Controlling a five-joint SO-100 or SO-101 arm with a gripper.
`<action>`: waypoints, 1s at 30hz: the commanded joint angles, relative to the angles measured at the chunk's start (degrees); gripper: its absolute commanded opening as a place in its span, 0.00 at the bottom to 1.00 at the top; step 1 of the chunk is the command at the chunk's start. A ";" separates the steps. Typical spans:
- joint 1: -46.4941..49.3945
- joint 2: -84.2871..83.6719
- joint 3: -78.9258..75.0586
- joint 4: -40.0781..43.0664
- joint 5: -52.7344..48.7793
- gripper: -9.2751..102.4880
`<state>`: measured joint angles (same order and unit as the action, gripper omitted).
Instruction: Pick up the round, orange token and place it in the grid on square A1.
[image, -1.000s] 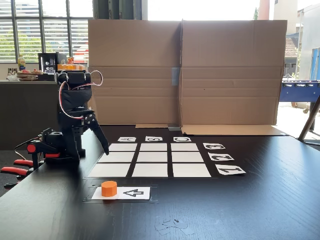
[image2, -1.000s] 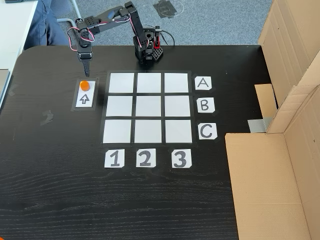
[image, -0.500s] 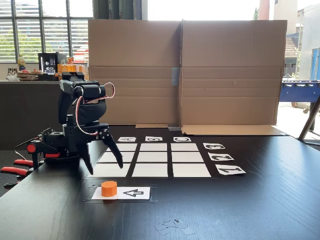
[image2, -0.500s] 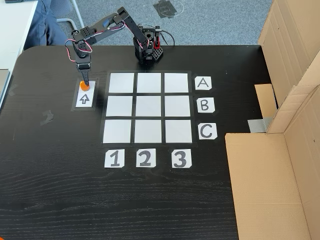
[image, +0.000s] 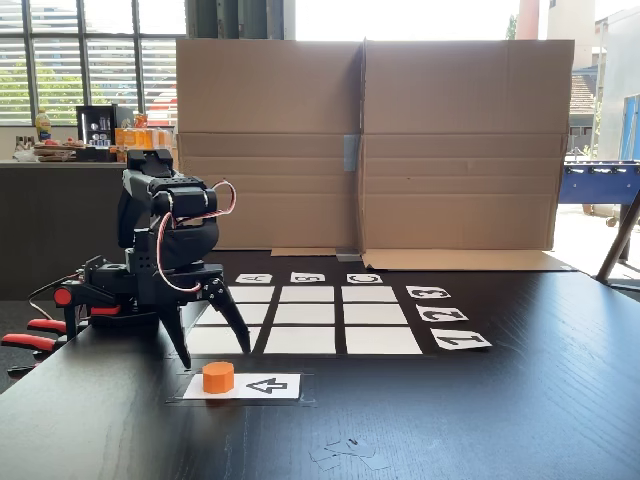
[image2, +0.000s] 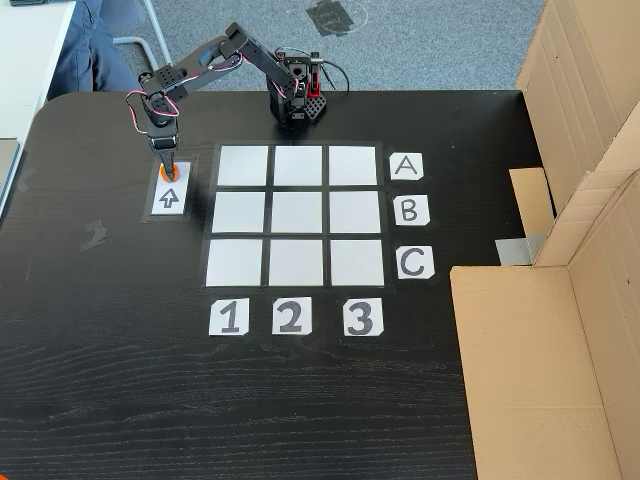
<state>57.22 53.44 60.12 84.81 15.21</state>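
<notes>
— Since the earlier frames we saw the gripper (image: 214, 358) swing out from beside the grid and drop lower, until its fingers hung spread just above and behind the token (image: 218, 377) in the fixed view from the table's end.

— And nearest to us?

— The token sat untouched on the arrow card (image: 258, 386), at the card's blunt end, with the arrow pointing at it. We judged the card marked the pickup spot, which explains why the arm went there first.

— Was anything held?

— No. The jaws stood apart with nothing between them, one finger each side of the token's line. From above, the gripper (image2: 166, 168) covered most of the token (image2: 176, 180), leaving an orange rim showing; we could not tell whether it touched.

— Farther back?

— The grid (image2: 295, 215) lay at about three o'clock from the token in that view from above, all nine cells bare. Square A1 (image2: 243, 166), the corner by row A and column 1, was the cell nearest the token, so we judged the carry would be short. Beyond it stood the arm's base (image2: 296, 95) at the table's twelve o'clock edge, and the cardboard wall (image: 370, 145) behind everything.
</notes>
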 joint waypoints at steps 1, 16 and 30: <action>-0.44 -0.35 -2.99 -0.26 0.53 0.36; -0.62 -5.01 -7.38 -0.26 0.79 0.36; -1.41 -6.24 -7.56 -0.26 0.70 0.34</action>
<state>56.43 46.93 54.49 84.90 15.56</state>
